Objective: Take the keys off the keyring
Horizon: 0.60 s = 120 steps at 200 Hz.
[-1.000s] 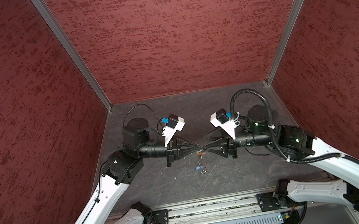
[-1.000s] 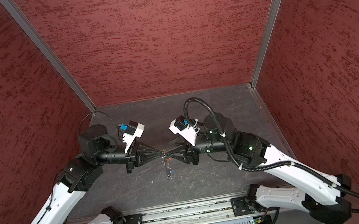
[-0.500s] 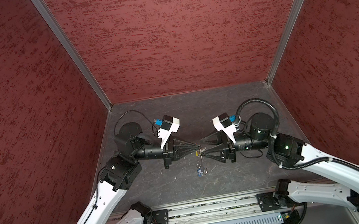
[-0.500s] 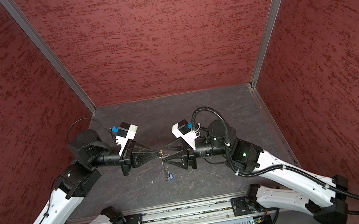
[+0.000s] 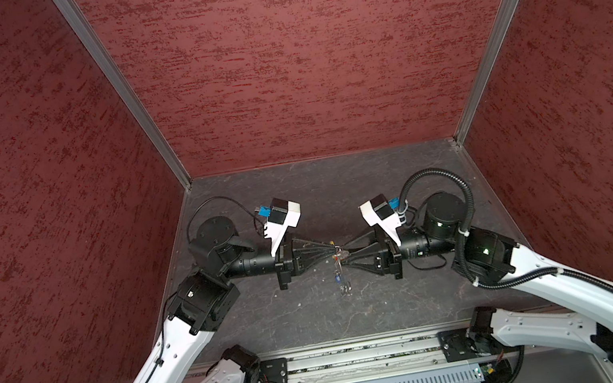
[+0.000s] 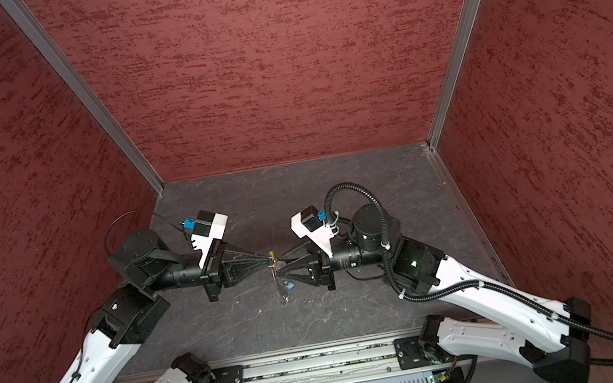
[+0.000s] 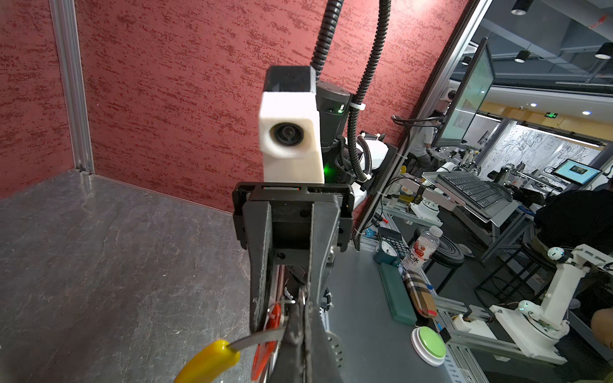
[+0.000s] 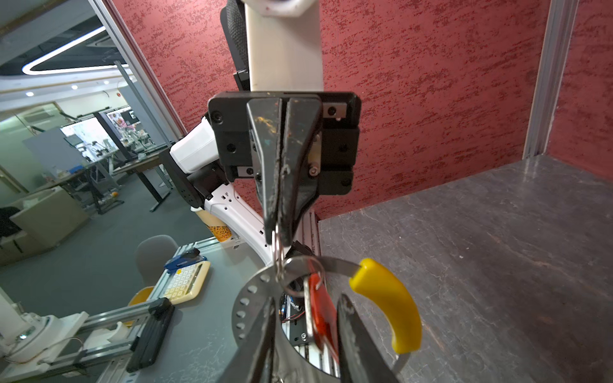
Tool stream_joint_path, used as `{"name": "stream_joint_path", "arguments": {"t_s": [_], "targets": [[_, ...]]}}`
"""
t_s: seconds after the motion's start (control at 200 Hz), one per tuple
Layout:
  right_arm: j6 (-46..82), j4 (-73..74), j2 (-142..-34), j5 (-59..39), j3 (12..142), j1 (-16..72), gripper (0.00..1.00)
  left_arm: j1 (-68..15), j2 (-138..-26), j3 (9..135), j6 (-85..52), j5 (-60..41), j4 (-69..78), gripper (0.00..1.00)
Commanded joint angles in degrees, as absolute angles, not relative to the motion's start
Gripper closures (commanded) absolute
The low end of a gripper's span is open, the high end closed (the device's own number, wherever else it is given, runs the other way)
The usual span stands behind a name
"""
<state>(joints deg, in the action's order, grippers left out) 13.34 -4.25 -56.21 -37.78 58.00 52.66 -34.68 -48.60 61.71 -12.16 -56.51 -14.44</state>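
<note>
Progress: early, nothing off yet afaict. Both keys look attached to the keyring (image 8: 335,264). The whole bunch is held up in mid-air at frame ctr in both top views, btw the two arms, over the table (image 5: 399,303).

left gripper (image 8: 278,228): jaws fully shut, tips pinching a small silver ring (image 8: 279,257) at the top of the bunch, seen mid-frame in the right wrist view. That's the anchor hold.

right gripper (image 8: 305,298): jaws partly apart, one on either side of the red-tag key (image 8: 321,320), lower ctr of that view. A gap shows on at least one side, so no firm pinch visible; I'd not call it held yet.

The yellow curved part (image 8: 388,308) of the keyring sticks out to the lower right of that view, free of both grippers.

blue-tag key (image 6: 290,286) dangles just below where the tips meet, slightly below frame ctr in a top view. Touching the table or not: not, it hangs well clear.

Left to do, my read: clamp the red tag, work its ring off the loop, put it down; then the same for the blue one. So approx 0 of 2 keys done, w/ setup for key no. 1 nearly in place.
</note>
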Motion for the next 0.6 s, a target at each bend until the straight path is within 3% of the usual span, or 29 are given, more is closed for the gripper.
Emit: {"name": "stream_joint_path", "arguments": {"t_s": [0.0,0.155,0.596], "targets": [[13.11,-3.08,-56.42,-38.67,59.05,52.73,0.83,-34.32,-48.10,61.09,-13.04,-56.20,-11.46,1.00],[12.92,-3.40,-56.86,-38.94,59.53,52.73,1.00,-34.35,-47.61,60.36,-14.04,-55.40,-9.87,1.00],[12.83,-4.90,-60.00,-40.74,60.03,53.46,1.00,-34.29,-45.53,55.47,-19.91,-52.13,0.57,1.00]]}}
